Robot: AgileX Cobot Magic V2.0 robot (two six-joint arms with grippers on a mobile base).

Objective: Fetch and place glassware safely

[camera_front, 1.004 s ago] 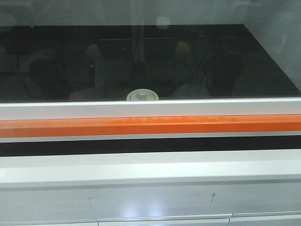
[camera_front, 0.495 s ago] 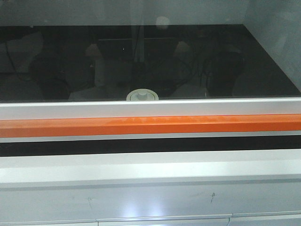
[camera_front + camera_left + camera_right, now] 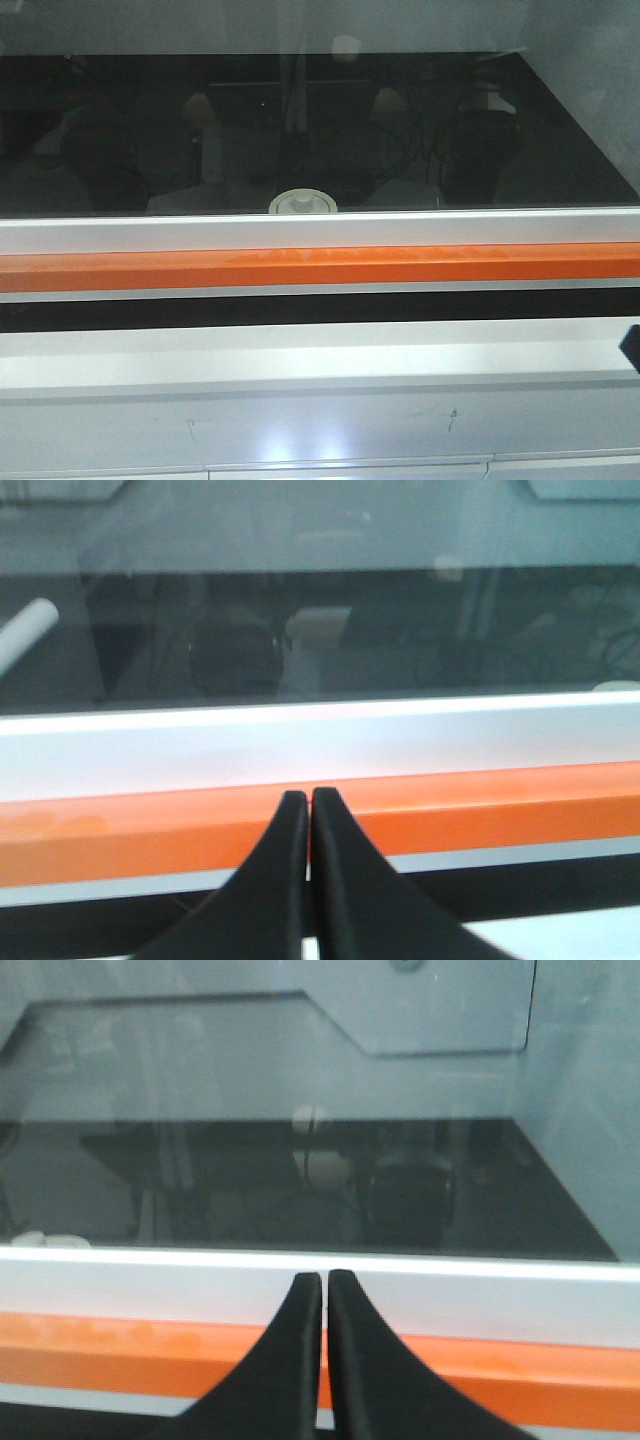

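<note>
The glass jar shows only its round off-white lid with a central knob; it stands on the black surface just behind the white front rail, and its body is hidden by the rail. A pale sliver that may be the lid shows at the right edge of the left wrist view and at the left edge of the right wrist view. My left gripper is shut and empty, in front of the orange bar. My right gripper is shut and empty, in front of the white rail. Both stand apart from the jar.
A white rail and an orange bar run across the front of the black glossy surface. Grey walls close the back and right side. A white cabinet front lies below. A dark part shows at the right edge.
A dark part has come into the front view at the right edge. Reflections in the black surface have shifted. The jar has not moved.
</note>
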